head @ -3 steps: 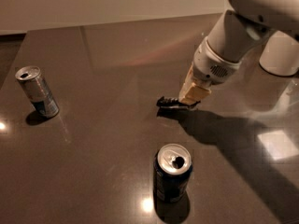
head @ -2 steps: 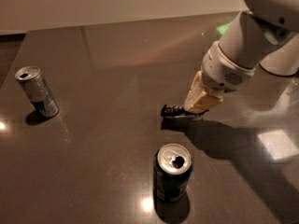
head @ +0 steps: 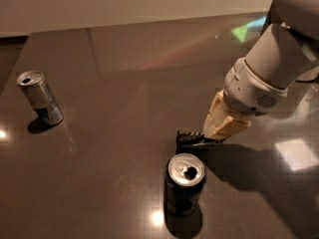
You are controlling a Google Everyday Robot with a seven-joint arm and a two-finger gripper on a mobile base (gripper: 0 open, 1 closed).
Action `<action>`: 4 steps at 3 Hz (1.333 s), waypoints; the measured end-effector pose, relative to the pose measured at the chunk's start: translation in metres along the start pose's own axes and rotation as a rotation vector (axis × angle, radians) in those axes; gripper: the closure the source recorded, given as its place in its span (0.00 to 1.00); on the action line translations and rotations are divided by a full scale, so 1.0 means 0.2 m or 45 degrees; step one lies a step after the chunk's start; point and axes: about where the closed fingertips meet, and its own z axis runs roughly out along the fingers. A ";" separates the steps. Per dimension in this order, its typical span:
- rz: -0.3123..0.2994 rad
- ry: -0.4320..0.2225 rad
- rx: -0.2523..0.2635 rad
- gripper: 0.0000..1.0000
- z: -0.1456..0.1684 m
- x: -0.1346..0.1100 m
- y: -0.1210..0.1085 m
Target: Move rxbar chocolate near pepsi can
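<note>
The gripper [head: 214, 135] is seen low over the dark table [head: 124, 83], right of its middle, with its cream fingers [head: 225, 119] pointed down and slightly leftward. They are opening at one end of the rxbar chocolate [head: 189, 139]. The bar juts out to the left of the fingertips, at or just above the surface; contact with the table cannot be told. The white arm [head: 269, 73] is slanted down from the far right, its thick wrist set directly above the fingers. The pepsi can [head: 184, 184] is stood upright just beside the bar, on the side toward the near edge. A slimmer silver-and-blue can [head: 40, 97] is placed well apart, close to the left edge and nearer the far-left corner.
</note>
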 end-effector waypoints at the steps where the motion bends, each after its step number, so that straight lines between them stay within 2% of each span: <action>1: -0.017 -0.024 -0.041 0.62 0.02 -0.01 0.09; 2: -0.023 -0.046 -0.064 0.41 0.04 -0.01 0.15; 3: -0.025 -0.051 -0.062 0.08 0.05 -0.02 0.16; 4: -0.028 -0.051 -0.059 0.00 0.05 -0.02 0.15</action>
